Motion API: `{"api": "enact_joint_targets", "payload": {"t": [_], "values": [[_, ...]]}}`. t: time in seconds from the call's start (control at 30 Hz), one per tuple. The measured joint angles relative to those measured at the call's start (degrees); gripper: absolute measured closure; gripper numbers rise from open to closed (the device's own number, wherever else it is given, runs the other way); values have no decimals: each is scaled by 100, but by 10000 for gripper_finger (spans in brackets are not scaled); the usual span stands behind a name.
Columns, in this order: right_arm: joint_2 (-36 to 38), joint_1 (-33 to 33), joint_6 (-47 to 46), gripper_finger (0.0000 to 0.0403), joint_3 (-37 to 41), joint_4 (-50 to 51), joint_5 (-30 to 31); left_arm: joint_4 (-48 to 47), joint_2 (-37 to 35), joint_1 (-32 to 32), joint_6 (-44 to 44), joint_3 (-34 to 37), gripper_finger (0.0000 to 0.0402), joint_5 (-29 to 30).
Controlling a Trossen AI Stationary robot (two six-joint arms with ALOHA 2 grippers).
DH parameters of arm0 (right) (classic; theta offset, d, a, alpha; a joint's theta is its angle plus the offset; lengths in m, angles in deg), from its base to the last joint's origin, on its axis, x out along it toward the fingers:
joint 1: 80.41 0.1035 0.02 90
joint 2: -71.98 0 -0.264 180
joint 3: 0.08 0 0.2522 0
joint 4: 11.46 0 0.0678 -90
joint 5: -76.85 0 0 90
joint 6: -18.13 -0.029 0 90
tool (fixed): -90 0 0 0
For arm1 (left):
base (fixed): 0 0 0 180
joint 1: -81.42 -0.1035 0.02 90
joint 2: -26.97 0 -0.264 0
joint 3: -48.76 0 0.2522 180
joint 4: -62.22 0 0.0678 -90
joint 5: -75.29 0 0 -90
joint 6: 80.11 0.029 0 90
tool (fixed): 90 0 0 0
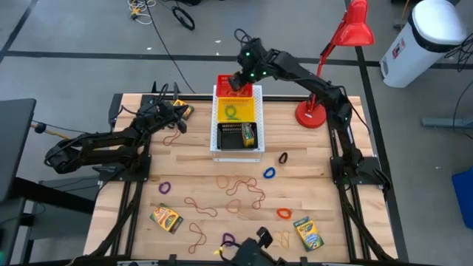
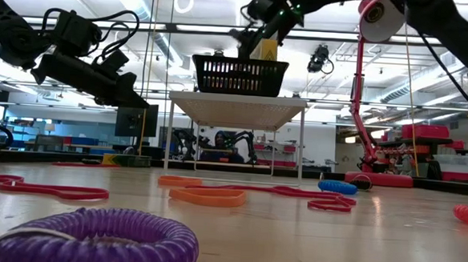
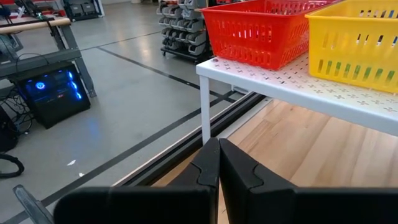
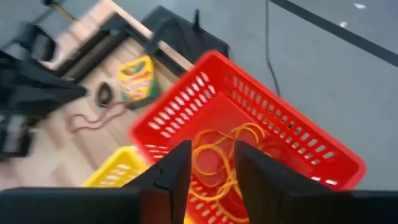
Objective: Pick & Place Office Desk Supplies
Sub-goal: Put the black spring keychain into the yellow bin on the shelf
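Observation:
My right gripper (image 4: 211, 171) hangs open above the red basket (image 4: 292, 134), at the far end of the white perforated stand (image 1: 236, 154). Orange rubber bands (image 4: 217, 155) lie in that basket, below the gap between the fingers. A yellow basket (image 1: 236, 111) holds a green loop (image 1: 233, 112), and a black basket (image 1: 233, 137) holds a crayon box (image 1: 247, 134). My left gripper (image 3: 217, 168) is shut and holds nothing, at the table's far left beside a crayon box (image 1: 185, 112). Reddish-brown rubber bands (image 1: 236, 193), coloured loops (image 1: 269, 173) and two crayon boxes (image 1: 166, 218) lie on the table.
A red desk lamp (image 1: 325, 74) stands at the far right of the table, close behind my right arm. The stand's legs (image 3: 205, 106) rise from the table's far middle. A dark camera mount (image 1: 255, 251) sits at the near edge.

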Motion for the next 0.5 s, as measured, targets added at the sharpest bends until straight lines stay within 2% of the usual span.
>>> {"api": "enact_joint_targets", "payload": {"t": [0.07, 0.17, 0.37, 0.5], "values": [[126, -36, 102, 269, -5, 16, -197, -2, 0, 0, 0, 0, 394, -5], [294, -57, 357, 292, -10, 93, -319, -2, 0, 0, 0, 0, 394, -3], [522, -141, 948, 389, -10, 291, -511, -2, 0, 0, 0, -2, 394, -5], [724, -127, 1466, 390, -10, 306, -616, 0, 0, 0, 0, -2, 394, -5]]}}
